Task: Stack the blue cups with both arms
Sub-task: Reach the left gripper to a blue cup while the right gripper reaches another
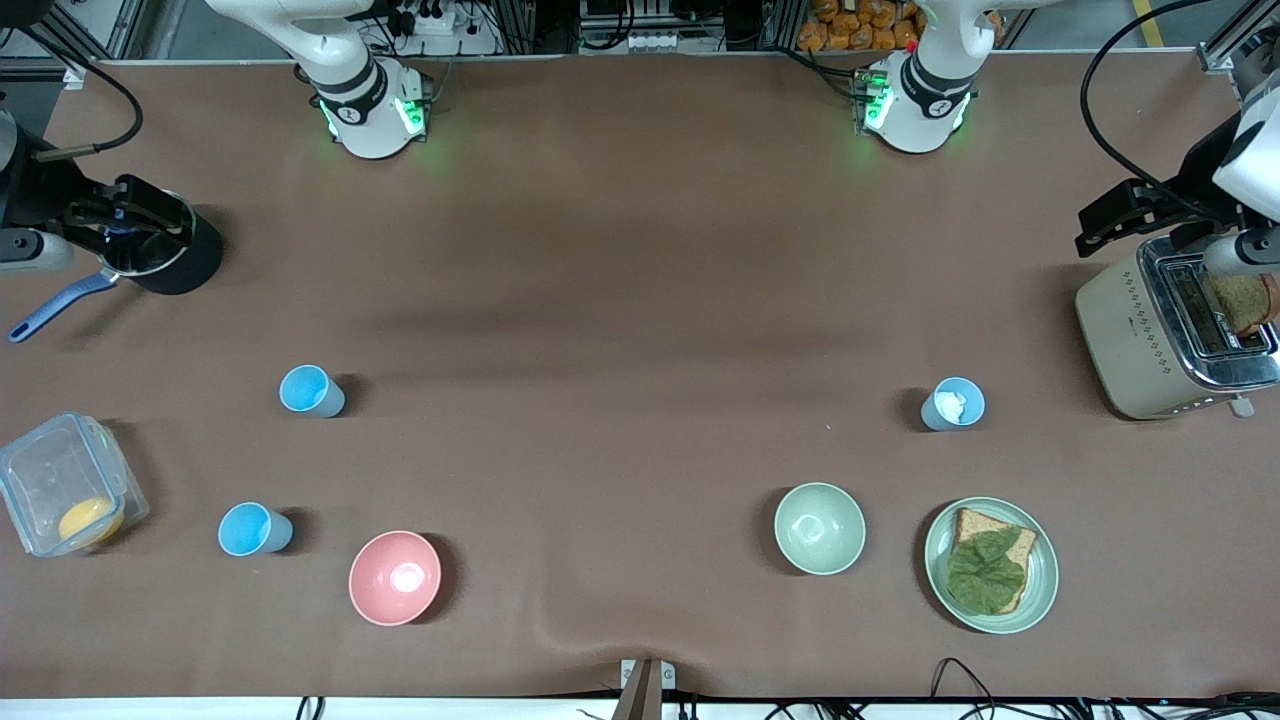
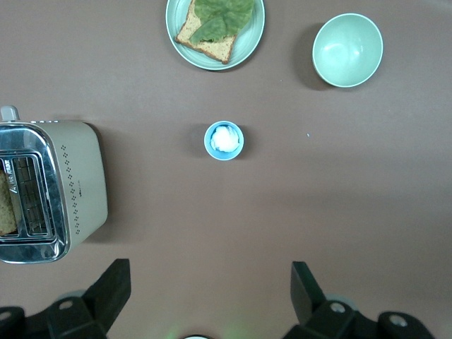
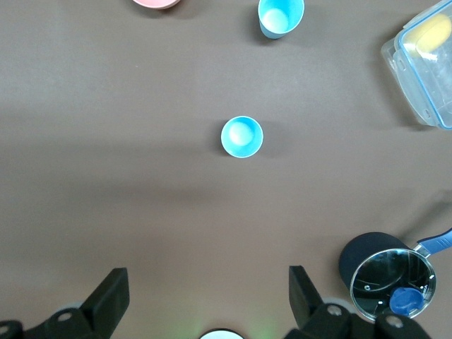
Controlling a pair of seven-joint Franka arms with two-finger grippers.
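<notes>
Two bright sky-blue cups stand upright at the right arm's end: one (image 1: 312, 390) (image 3: 241, 136), and another (image 1: 255, 529) (image 3: 280, 15) nearer the front camera. A duller grey-blue cup (image 1: 953, 403) (image 2: 224, 140) with a white lump inside stands at the left arm's end. My right gripper (image 1: 135, 210) (image 3: 208, 277) is open and empty, high over the table, with the first sky-blue cup below it. My left gripper (image 1: 1120, 215) (image 2: 210, 272) is open and empty, high over the table, with the grey-blue cup below it.
Near the sky-blue cups are a pink bowl (image 1: 394, 577), a clear container (image 1: 60, 480) holding something yellow, and a black pot (image 1: 185, 260) with a blue handle. Near the grey-blue cup are a pale green bowl (image 1: 819, 527), a plate (image 1: 1045, 560) of bread and lettuce, and a toaster (image 1: 1130, 330).
</notes>
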